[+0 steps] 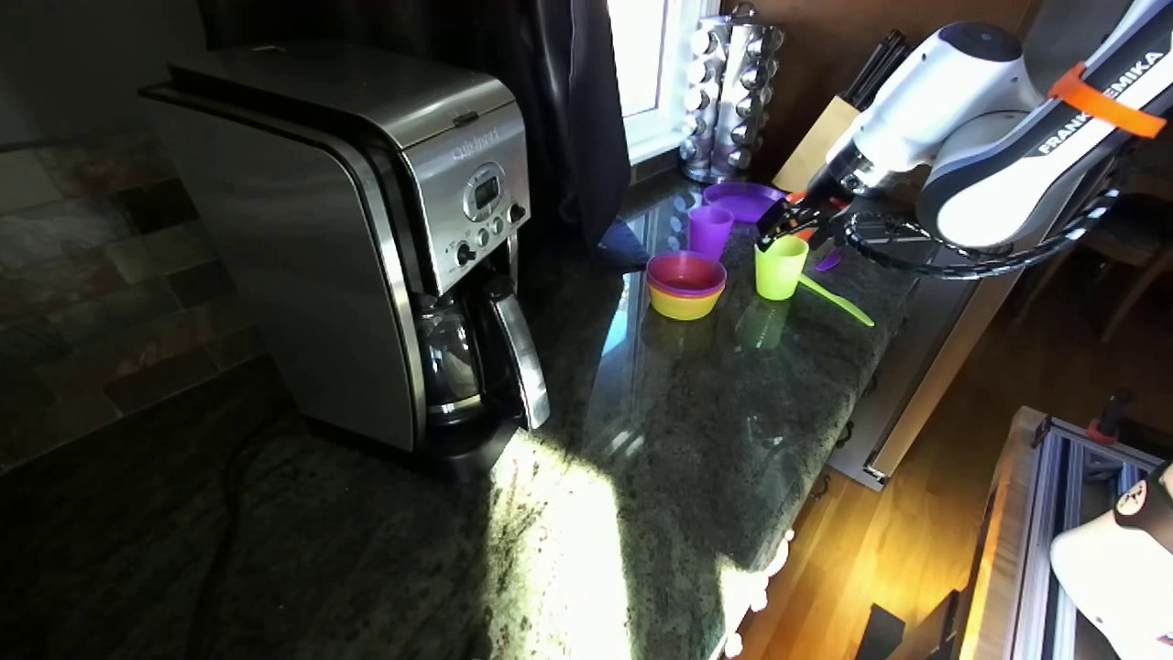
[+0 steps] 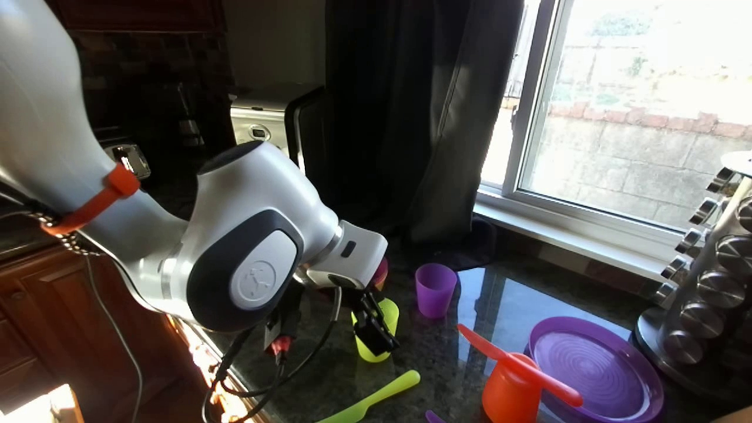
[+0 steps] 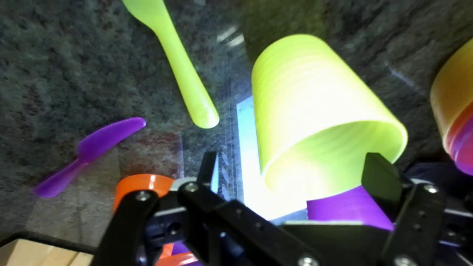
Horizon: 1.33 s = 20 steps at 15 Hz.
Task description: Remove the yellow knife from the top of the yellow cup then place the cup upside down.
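The yellow cup (image 3: 317, 107) stands mouth up on the dark counter (image 3: 66, 74), upright in both exterior views, so the turning-over is yet to be done. The yellow knife (image 3: 181, 66) lies flat between nine and ten o'clock from it in the wrist view, near but apart, so I'd count its removal as finished. The step in hand looks to be getting a hold on the cup. To do it well, I would straddle the wall below the lip, with the approach laid over toward level, so that a half roll of the wrist could bring the mouth down; squeeze lightly, since thin plastic may go oval, and lift clear before turning. The gripper (image 3: 292, 162) has its jaws spread wide and holds nothing. In the wrist view one finger (image 3: 380, 181), between four and five o'clock, overlaps the mouth, while its mate sits at eight, clear of the rim; whether the first is inside the cup, against the lip or merely in front, I cannot tell, so settle that before closing. Keep the swing off the stacked bowls (image 3: 452, 99) at three o'clock and the purple cup (image 3: 347, 207) at six.
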Tool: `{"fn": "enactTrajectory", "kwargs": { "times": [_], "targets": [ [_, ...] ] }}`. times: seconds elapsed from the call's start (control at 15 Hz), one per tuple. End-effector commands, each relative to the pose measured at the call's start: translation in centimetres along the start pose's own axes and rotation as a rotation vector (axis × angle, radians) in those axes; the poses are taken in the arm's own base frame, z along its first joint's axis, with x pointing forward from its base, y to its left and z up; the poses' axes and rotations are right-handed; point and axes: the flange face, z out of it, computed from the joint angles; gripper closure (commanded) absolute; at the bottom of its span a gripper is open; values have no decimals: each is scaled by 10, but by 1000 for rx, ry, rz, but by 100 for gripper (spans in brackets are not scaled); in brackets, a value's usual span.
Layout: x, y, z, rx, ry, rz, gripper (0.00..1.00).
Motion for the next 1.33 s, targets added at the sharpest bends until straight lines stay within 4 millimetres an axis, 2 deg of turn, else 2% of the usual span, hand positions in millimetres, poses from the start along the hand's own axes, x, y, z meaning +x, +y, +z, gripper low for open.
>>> {"fn": "enactTrajectory", "kwargs": {
  "times": [0.0,0.4,0.67,0.8,1.07,1.27],
  "targets": [
    [-4,-11,2,41,-9,-25,0],
    [-1,-28,-10,34,-21,-27,0],
    [14,-17,-33,-12,-47,30,0],
    [25,-5,-58,-34,-67,51,0],
    [50,32,-120,-75,-113,57,0],
    [65,53,-155,-104,-148,42,0]
  ]
}}
